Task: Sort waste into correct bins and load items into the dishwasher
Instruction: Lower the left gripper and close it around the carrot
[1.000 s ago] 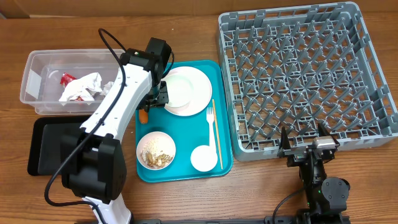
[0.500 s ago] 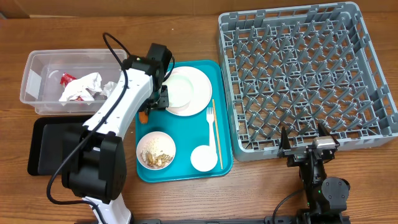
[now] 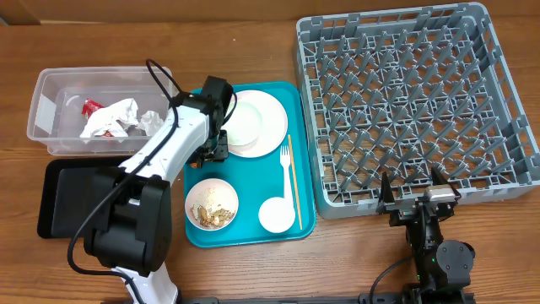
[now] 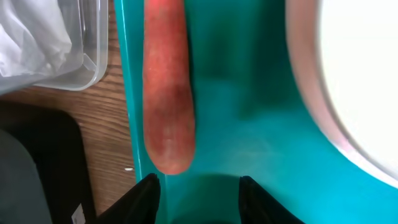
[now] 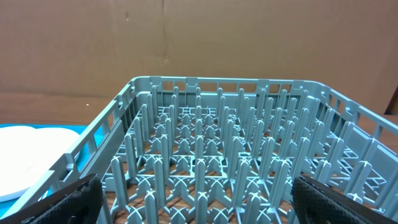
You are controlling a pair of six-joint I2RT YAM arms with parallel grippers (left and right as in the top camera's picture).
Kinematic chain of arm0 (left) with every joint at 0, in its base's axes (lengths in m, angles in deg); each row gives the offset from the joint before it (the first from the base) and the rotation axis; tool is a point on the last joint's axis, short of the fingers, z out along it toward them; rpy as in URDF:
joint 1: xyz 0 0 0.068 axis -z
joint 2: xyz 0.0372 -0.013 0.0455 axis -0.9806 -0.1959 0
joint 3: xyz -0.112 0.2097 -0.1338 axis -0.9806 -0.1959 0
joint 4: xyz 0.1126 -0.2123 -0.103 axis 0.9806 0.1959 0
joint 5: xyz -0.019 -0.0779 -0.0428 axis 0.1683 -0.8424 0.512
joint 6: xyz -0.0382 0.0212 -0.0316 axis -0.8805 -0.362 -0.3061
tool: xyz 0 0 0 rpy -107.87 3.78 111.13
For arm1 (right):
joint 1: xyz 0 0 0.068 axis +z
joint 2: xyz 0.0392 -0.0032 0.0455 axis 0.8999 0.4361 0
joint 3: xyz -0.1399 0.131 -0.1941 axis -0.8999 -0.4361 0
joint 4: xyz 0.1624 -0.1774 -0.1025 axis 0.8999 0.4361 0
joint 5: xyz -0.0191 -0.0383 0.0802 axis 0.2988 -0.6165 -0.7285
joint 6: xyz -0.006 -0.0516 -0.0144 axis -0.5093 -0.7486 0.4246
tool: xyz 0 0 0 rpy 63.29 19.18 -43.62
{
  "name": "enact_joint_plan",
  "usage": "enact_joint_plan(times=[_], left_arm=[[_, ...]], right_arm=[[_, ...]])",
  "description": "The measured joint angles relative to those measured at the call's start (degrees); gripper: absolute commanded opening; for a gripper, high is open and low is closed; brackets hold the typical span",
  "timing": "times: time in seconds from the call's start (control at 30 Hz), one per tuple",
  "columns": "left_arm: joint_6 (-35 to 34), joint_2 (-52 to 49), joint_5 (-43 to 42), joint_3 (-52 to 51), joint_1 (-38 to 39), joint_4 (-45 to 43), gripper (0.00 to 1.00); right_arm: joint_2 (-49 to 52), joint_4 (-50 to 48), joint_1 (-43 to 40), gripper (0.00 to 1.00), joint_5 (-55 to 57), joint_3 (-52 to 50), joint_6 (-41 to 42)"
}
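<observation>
sharing one tray (image 3: pixel 253 173): one carrot (image 4: pixel 166 87), one plate (image 3: pixel 257 118), one fork (image 3: pixel 285 169)

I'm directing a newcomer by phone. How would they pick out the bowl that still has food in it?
Find the teal tray left of the big grey dish rack. The bowl sits in the tray's front-left corner, on the robot's side. It alone holds beige scraps; the plate behind it and the small cup to its right look bare white.
</observation>
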Motion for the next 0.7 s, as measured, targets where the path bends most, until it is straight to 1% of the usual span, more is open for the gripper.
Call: enact_joint_plan(times=[0.07, 0.17, 0.37, 0.7], left_arm=[[0.5, 0.0, 0.7, -0.5, -0.1, -0.4, 0.39], [1.2, 0.0, 1.4, -1.1, -0.7, -1.9, 0.46], [1.5, 0.0, 1.6, -2.0, -2.1, -5.0, 0.50], [2.5, 0.0, 1.6, -2.6, -2.3, -8.1, 0.51]], right_arm=[[0.0, 0.0, 0.0, 1.00, 0.0, 0.0, 0.0], [0.0, 0.0, 0.0, 1.00, 0.0, 0.0, 0.0], [0.0, 0.0, 0.0, 1.00, 0.0, 0.0, 0.0], [0.0, 0.0, 0.0, 1.00, 0.0, 0.0, 0.0]])
